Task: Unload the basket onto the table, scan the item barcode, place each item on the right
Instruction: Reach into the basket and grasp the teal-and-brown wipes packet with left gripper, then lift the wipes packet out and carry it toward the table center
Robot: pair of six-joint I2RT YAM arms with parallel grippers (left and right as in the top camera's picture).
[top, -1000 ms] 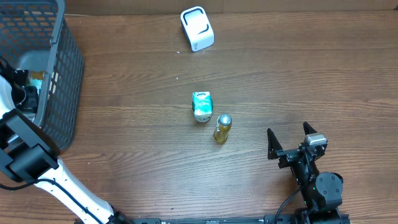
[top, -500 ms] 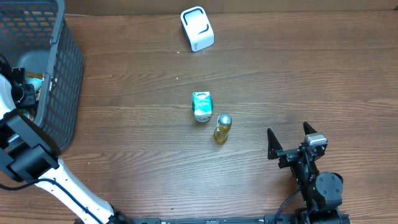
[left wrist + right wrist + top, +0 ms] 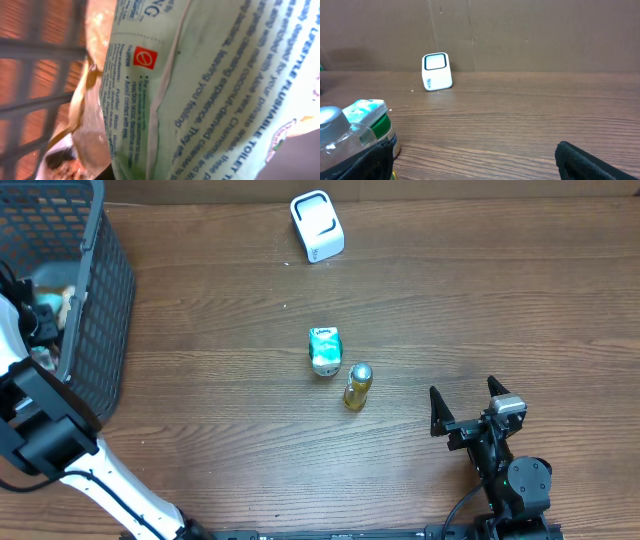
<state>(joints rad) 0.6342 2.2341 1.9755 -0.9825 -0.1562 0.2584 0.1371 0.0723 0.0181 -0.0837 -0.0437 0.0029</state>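
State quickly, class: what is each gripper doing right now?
Left gripper: inside the basket, wipes packet right against its camera; grip cannot be told.
Right gripper: open, holding nothing.

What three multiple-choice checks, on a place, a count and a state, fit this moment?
1. Where does the white scanner stand?
A) at the left edge of the table
B) near the table's far edge
C) at the table's near edge

2. How many items lie between it and the right gripper?
A) one
B) two
C) four

3. How do the right gripper's jaws stand?
A) open, empty
B) shut on an item
C) shut, empty

Key:
1 B: it sits close to the back wall in the overhead and right wrist views.
2 B: a green-and-white carton and a yellow bottle lie close together mid-table.
3 A: the fingers are spread, with only bare table between them.
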